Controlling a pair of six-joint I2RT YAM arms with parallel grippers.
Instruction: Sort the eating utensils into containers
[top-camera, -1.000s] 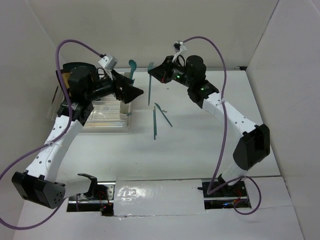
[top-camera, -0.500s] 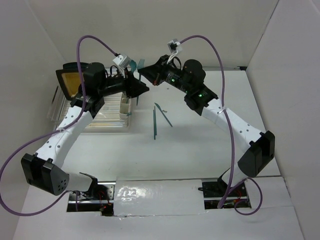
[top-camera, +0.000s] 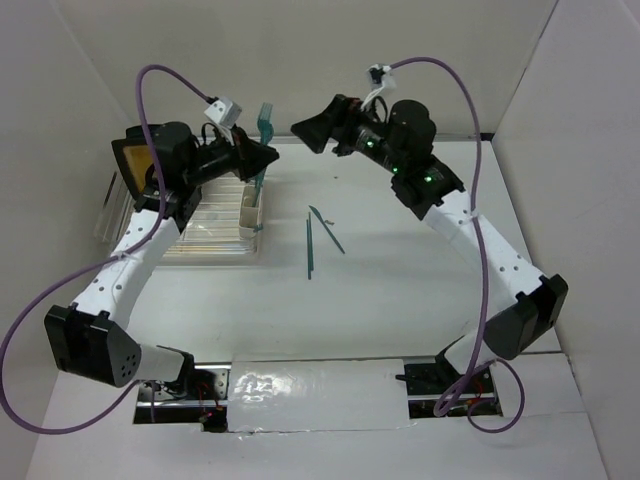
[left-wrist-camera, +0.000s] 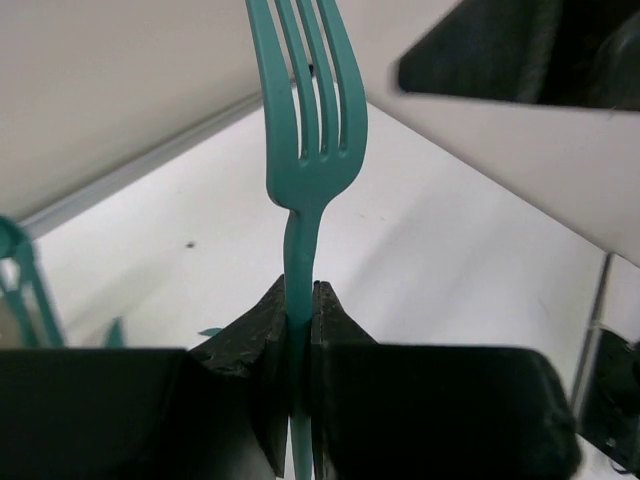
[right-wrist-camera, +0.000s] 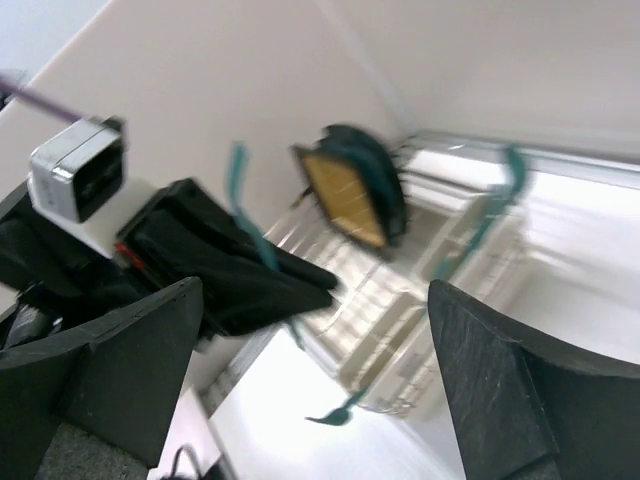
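Note:
A teal fork stands upright, tines up, with my left gripper shut on its handle high above the cream containers. The left wrist view shows the fork pinched between the closed fingers of that gripper. My right gripper hangs open and holds nothing, a little to the right of the fork. Its wrist view is blurred: the wide-apart fingers of the right gripper frame the held fork and another teal utensil standing in the containers. Two slim teal utensils lie on the table.
The clear dish rack tray sits at the left with the containers on its right edge. A black-rimmed yellow plate stands at its far left end. White walls close in the table on three sides.
The fork passed from the right gripper to the left. The left gripper closed on it; the right gripper opened and drew back to the right.

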